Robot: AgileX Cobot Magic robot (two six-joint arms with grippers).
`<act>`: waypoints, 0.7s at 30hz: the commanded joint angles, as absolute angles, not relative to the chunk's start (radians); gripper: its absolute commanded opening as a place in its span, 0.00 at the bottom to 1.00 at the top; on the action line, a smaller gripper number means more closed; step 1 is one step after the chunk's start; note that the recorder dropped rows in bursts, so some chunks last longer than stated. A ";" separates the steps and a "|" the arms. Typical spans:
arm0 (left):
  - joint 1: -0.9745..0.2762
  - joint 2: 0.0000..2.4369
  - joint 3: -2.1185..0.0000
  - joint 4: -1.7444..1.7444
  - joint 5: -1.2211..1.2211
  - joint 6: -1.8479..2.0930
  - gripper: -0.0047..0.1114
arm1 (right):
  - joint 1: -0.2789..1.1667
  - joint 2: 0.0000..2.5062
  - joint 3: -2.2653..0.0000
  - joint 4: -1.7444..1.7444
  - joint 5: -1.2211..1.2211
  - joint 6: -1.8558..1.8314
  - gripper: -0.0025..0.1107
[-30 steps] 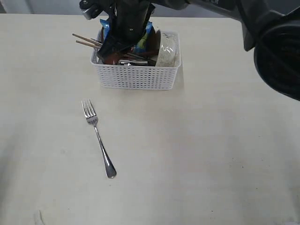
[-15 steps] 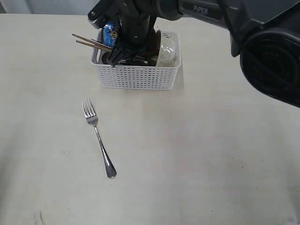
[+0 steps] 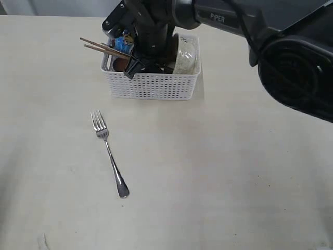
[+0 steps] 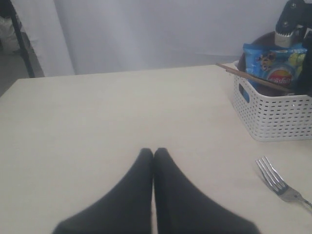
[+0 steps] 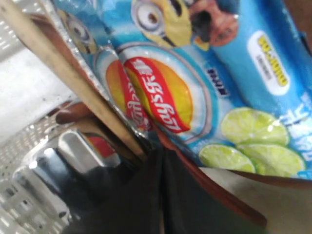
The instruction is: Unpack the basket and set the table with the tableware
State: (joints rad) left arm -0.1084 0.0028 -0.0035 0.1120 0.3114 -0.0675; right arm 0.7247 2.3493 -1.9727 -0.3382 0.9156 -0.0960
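Entry, right wrist view: blue chip bag [image 5: 195, 83] lies directly ahead of the right gripper [image 5: 162, 161], close against its closed tips. On its face a red banner across a yellow disc reads "Lay's", followed by two Chinese characters, apparently 乐事. Farther from the tips on the same bag, a white oval label and a small dark blue tag carry print too blurred to read. Exterior view: white lettering "PiPER" on the right arm [image 3: 218, 18], on the link behind that gripper. Left wrist view: same red-and-yellow logo on the bag, well away from the left gripper [image 4: 153, 153], not legible.
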 commanded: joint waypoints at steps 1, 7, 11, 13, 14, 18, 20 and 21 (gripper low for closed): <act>-0.115 0.000 0.000 0.101 0.304 -0.067 0.04 | 0.723 2.354 -1.966 -0.314 0.954 -0.105 0.02; -0.115 0.000 0.000 0.101 0.304 -0.067 0.04 | 0.726 2.292 -1.966 -0.202 0.952 -0.164 0.02; -0.115 0.000 0.000 0.101 0.304 -0.067 0.04 | 0.726 2.256 -1.966 -0.019 0.937 -0.280 0.32; -0.115 0.000 0.000 0.101 0.304 -0.067 0.04 | 0.728 2.272 -1.966 -0.021 0.907 -0.268 0.52; -0.115 0.000 0.000 0.101 0.304 -0.067 0.04 | 0.728 2.283 -1.966 -0.031 0.886 -0.242 0.53; -0.115 0.000 0.000 0.101 0.304 -0.067 0.04 | 0.728 2.313 -1.967 -0.067 0.818 -0.201 0.48; -0.115 0.000 0.000 0.101 0.304 -0.067 0.04 | 0.728 2.329 -1.968 -0.092 0.810 -0.199 0.48; -0.115 0.000 0.000 0.101 0.304 -0.067 0.04 | 0.728 2.334 -1.970 -0.108 0.811 -0.190 0.48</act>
